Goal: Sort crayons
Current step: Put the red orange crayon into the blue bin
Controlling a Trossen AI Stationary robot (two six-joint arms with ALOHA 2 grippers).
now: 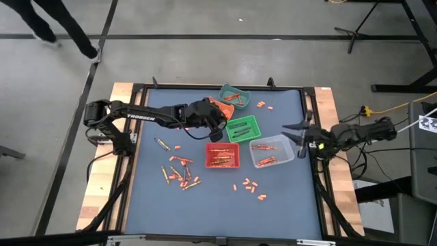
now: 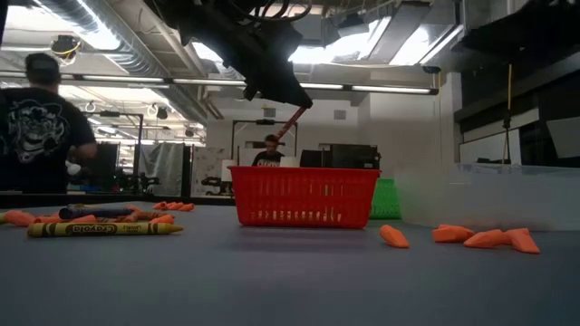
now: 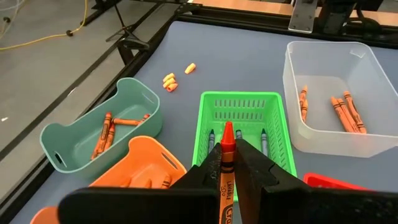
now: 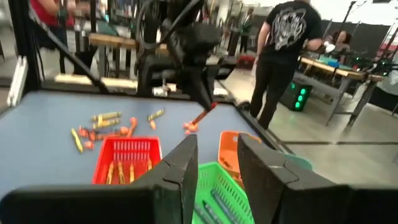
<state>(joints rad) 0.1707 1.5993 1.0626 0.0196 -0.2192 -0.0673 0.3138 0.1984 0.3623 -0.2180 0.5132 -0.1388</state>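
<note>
From above we saw the left gripper [image 1: 217, 125] over the bins, but not what it held. Its wrist camera showed us more: the two fingers were squeezed on one orange-red crayon [image 3: 226, 163], held above the green plastic basket [image 3: 206, 116]. The crayon's length hung down from the fingers, tip pointing up. The right gripper [image 1: 298, 134] waited with fingers apart beside the clear plastic bin [image 1: 287, 145].

Two dark, matte black jointed arms. The left arm's long link [image 1: 147, 117] bears white "TROSSEN" lettering. Each ends in a black two-finger gripper, left [image 3: 227, 163] and right [image 4: 214, 163], with flat, angular fingers. Dark cables trail from the right arm's base [image 1: 362, 133].
</note>
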